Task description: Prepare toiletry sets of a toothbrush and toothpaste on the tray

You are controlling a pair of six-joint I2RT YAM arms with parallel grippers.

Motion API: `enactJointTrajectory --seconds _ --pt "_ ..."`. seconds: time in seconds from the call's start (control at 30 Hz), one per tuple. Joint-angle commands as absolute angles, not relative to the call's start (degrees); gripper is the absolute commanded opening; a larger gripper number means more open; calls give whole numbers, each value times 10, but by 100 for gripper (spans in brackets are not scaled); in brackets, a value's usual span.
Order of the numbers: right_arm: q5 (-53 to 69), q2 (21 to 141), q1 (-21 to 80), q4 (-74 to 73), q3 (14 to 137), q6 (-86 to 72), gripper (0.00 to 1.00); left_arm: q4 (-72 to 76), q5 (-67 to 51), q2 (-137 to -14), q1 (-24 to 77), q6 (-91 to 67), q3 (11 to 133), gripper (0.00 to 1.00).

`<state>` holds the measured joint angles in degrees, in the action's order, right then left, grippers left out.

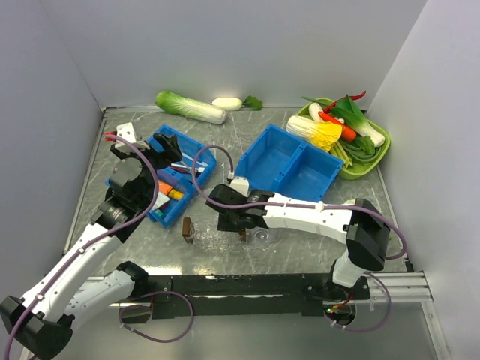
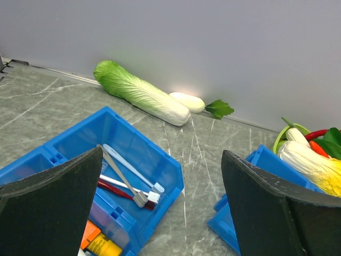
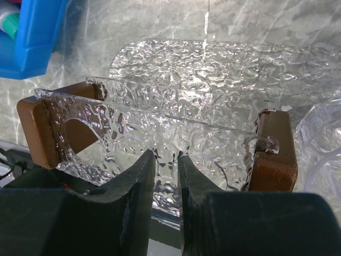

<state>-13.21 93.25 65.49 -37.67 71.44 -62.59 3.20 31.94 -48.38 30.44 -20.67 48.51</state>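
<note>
Right gripper [image 3: 167, 160] is pinching the rim of the bumpy clear oval tray [image 3: 213, 80], placing it I reckon. Left gripper [image 2: 161, 154] gapes wide over the blue plastic bin [image 2: 122, 128]; grabbing a slim pale toothbrush [image 2: 130, 166] comes next.

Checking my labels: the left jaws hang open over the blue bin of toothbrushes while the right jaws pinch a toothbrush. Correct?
No. The right wrist view shows the right jaws pinching the near wall of the clear tray, not a toothbrush. The left jaws do hang open over the blue bin of toothbrushes.

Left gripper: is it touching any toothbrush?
Apart. Left wrist view: the left gripper is open above the blue bin; the toothbrushes lie clear below.
</note>
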Motion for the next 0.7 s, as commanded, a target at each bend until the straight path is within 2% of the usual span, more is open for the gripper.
enactJointTrajectory --seconds 0.0,0.67 --pt "-143 940 658 -356 715 -640 0 43 313 -486 302 -203 490 96" --pt "-129 954 650 -325 686 -622 0 42 305 -495 302 -204 491 96"
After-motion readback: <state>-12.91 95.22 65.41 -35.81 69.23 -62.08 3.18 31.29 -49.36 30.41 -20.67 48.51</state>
